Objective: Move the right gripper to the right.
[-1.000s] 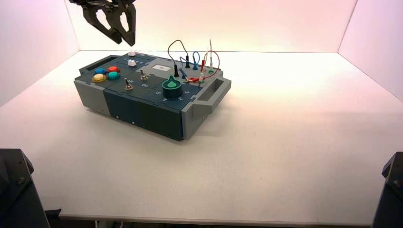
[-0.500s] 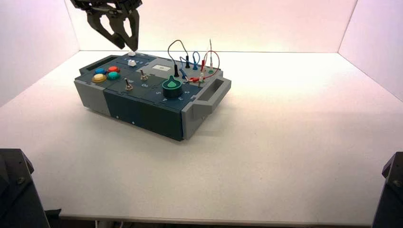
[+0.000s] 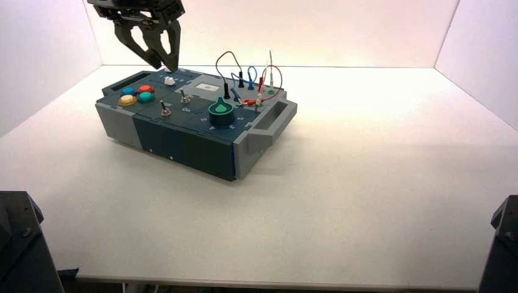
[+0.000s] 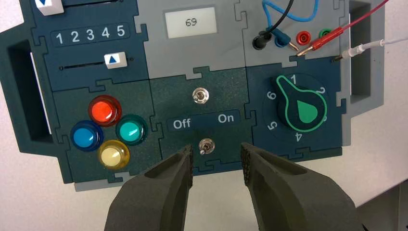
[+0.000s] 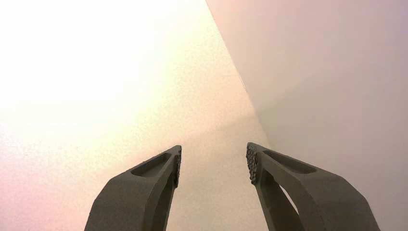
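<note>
My right gripper (image 5: 213, 154) shows only in the right wrist view. It is open and empty, over bare white table next to a wall. It is out of the high view. My left gripper (image 3: 165, 64) hangs over the far left part of the box (image 3: 183, 137), open and empty. In the left wrist view the left gripper (image 4: 217, 153) frames the near toggle switch (image 4: 206, 146) below the Off/On label, without touching it.
The box bears four coloured buttons (image 4: 108, 130), a second toggle (image 4: 199, 95), a green knob (image 4: 300, 108) pointing between 6 and 1, a display (image 4: 191, 22) reading 69, sliders and plugged wires (image 3: 253, 79). Black mounts (image 3: 21, 244) stand at the front corners. White walls surround the table.
In the high view the left gripper has moved a little to the right and down over the box. The box has not moved.
</note>
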